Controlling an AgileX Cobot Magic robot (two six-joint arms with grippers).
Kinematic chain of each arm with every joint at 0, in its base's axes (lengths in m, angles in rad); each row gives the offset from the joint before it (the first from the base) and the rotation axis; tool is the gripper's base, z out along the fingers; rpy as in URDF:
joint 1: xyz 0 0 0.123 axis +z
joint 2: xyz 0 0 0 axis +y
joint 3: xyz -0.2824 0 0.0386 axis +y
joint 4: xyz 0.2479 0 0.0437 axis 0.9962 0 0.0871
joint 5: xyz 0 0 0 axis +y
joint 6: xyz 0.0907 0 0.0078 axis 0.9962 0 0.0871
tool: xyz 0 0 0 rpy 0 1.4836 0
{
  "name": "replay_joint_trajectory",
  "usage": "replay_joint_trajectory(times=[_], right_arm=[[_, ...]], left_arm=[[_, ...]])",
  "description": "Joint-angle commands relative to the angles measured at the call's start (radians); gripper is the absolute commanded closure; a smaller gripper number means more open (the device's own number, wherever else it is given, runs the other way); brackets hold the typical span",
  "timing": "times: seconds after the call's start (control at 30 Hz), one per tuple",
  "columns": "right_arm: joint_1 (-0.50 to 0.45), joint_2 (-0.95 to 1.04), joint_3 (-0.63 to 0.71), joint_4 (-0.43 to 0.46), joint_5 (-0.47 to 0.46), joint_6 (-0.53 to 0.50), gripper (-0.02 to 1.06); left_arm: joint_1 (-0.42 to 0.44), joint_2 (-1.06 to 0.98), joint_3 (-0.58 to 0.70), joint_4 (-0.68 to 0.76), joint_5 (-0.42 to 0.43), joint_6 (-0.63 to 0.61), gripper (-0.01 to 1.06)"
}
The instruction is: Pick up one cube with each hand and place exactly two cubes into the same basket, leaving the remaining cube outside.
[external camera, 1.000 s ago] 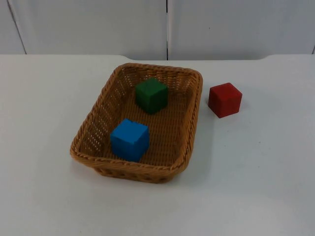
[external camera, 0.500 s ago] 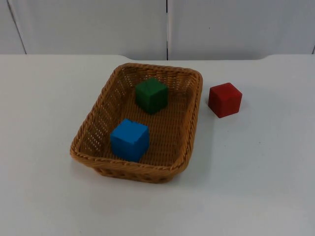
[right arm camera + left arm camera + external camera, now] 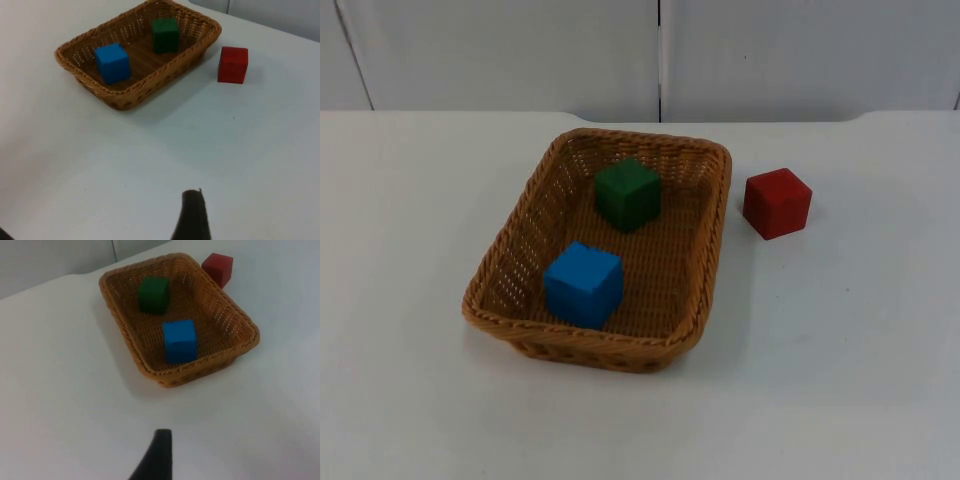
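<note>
The green cube (image 3: 628,194) and blue cube (image 3: 583,284) lie in the wicker basket (image 3: 706,255); the red cube (image 3: 777,203) sits outside, toward the bench's far right edge; the cubes look rigid and light, best gripped on opposite flat faces. The right end effector is partly open; whether the left one is released or clenched I cannot tell.
</note>
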State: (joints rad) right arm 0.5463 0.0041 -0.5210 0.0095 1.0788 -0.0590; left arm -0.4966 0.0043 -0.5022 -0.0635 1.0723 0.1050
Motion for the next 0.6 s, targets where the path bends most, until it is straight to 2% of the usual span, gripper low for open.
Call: replay_joint_trajectory(times=[0.0,0.33,0.43,0.47,0.57], right_arm=[[-0.002,-0.004,0.005,-0.009,0.001,0.008,0.44],[-0.002,-0.004,0.005,-0.009,0.001,0.007,0.43],[-0.002,-0.004,0.005,-0.009,0.001,0.007,0.31],[-0.002,-0.004,0.005,-0.009,0.001,0.007,0.31],[-0.002,-0.004,0.005,-0.009,0.001,0.007,0.09]], left_arm=[[-0.001,-0.004,0.004,0.005,0.003,-0.008,0.2],[-0.001,-0.004,0.004,0.001,0.003,-0.008,0.2],[-0.001,-0.004,0.004,0.001,0.003,-0.008,0.2],[-0.001,-0.004,0.004,0.001,0.003,-0.008,0.2],[-0.001,-0.004,0.004,0.001,0.003,-0.008,0.16]])
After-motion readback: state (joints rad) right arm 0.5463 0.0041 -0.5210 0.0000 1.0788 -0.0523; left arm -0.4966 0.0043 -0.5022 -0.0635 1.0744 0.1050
